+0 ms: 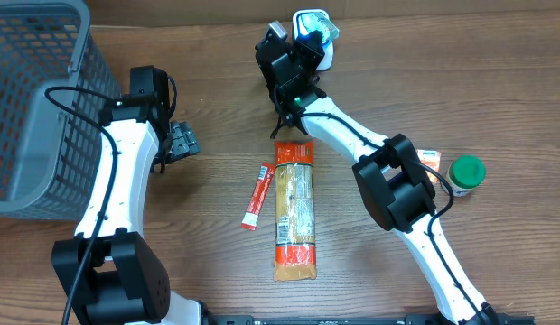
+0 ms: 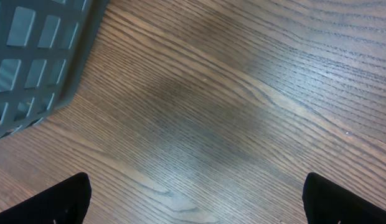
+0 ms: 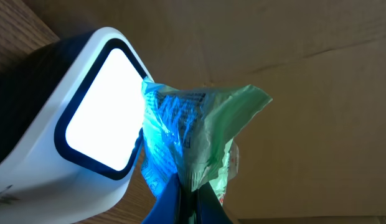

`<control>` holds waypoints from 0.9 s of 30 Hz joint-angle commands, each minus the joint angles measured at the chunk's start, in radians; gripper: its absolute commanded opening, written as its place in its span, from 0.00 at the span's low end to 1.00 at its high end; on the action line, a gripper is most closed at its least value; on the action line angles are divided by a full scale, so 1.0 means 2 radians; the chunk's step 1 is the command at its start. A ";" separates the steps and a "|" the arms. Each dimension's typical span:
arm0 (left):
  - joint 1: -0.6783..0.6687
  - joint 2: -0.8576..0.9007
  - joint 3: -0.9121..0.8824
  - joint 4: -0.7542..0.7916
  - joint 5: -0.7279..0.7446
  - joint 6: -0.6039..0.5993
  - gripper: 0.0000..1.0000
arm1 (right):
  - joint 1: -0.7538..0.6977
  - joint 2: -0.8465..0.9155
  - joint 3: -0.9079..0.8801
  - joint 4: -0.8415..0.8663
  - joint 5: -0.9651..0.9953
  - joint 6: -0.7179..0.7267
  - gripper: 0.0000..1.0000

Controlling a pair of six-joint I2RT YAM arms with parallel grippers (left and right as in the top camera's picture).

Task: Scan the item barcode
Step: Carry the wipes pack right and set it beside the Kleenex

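Observation:
My right gripper point(image 3: 190, 200) is shut on the bottom edge of a crinkled green packet point(image 3: 199, 127), the item. It holds the packet upright right beside the lit white window of the scanner point(image 3: 93, 124), and blue light falls on the packet's left face. No barcode is readable. From overhead, the scanner point(image 1: 309, 20) stands at the table's far edge with the packet point(image 1: 328, 30) and right gripper point(image 1: 307, 45) against it. My left gripper point(image 1: 182, 140) hangs open over bare wood, its two dark fingertips point(image 2: 65, 202) wide apart with nothing between them.
A grey mesh basket point(image 1: 36, 99) fills the far left, its corner point(image 2: 37, 56) close to my left gripper. A long orange pasta pack point(image 1: 294, 208) and a red stick sachet point(image 1: 256, 195) lie mid-table. A green-lidded jar point(image 1: 467, 173) and a small orange pack point(image 1: 429, 158) sit right.

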 commanded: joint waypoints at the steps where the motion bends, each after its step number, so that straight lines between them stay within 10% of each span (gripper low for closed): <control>1: -0.001 -0.010 0.009 0.000 -0.003 0.013 1.00 | 0.005 -0.003 -0.004 0.011 -0.006 0.011 0.04; 13: -0.001 -0.010 0.009 0.000 -0.003 0.013 1.00 | 0.006 -0.139 -0.004 -0.003 0.026 0.072 0.03; 27: -0.001 -0.010 0.009 0.000 -0.003 0.013 1.00 | -0.057 -0.335 -0.005 -0.641 -0.460 0.312 0.04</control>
